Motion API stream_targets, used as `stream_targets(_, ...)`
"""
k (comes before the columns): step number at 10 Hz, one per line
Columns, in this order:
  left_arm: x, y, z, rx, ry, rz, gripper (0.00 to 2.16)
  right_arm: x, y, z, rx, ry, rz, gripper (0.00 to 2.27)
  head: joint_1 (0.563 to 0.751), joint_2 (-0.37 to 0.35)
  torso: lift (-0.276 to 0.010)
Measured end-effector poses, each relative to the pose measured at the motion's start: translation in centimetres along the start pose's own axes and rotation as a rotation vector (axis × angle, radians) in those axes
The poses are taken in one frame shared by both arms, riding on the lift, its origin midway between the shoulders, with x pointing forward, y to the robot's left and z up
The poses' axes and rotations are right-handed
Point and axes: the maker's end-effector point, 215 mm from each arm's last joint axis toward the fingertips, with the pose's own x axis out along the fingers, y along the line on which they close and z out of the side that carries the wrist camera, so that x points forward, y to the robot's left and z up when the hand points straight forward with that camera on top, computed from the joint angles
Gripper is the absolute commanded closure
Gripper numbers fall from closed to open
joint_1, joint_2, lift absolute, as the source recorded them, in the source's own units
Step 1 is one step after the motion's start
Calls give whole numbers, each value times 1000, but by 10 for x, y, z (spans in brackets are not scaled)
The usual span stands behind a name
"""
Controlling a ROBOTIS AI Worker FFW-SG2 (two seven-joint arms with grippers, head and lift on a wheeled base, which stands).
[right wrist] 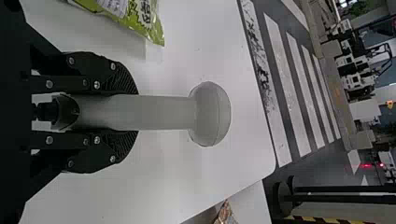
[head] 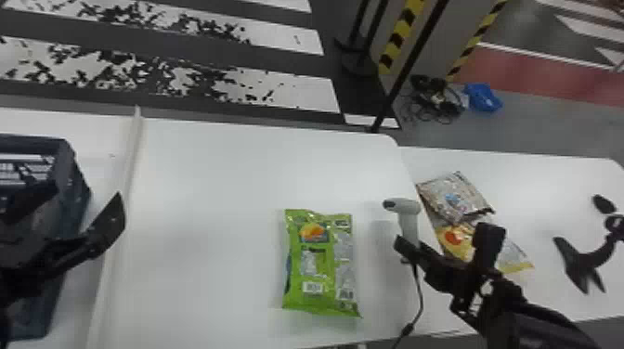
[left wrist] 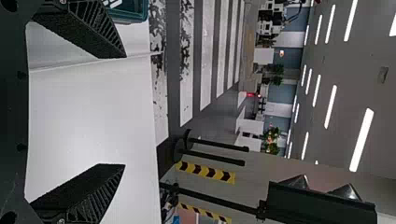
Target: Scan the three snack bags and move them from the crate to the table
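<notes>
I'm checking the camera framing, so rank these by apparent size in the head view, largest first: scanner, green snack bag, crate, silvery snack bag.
1. Crate, even cut off by the view's edge
2. Green snack bag
3. Silvery snack bag
4. Scanner

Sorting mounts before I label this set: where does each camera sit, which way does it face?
Head view: on the head, facing forward and down at the table; shows left gripper and right gripper.
Left wrist view: on the left wrist, facing out past its own spread fingers, over the table to the ceiling lights.
Right wrist view: on the right wrist, facing along the scanner between its own fingers.
Shared, head and right wrist: scanner, green bag.
</notes>
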Motion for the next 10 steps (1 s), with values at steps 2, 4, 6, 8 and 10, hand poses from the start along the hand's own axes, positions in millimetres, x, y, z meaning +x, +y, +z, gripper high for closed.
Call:
stream_targets(2,5,-1,-1,0,4,-9,29,2,-18,-13,-29,31,-54,2017,695,-324,-62)
stream_targets(4,8,-5,-1,-1,7,-18,29,1,-24,-19,-51,52,-64,-1,695,-340,-62)
stream_targets(6,10,-10,-1,-2,8,-26,29,1,-21,-22,-62,67,-57,53,695,-342,-62)
stream_targets(8,10,-11,-1,-2,10,-28,29,-12,-10,3,-52,8,-36,63,695,-340,-62)
stream_targets(10,10,-13,-2,-4,19,-30,29,-44,36,34,20,-45,126,73,695,-308,-62)
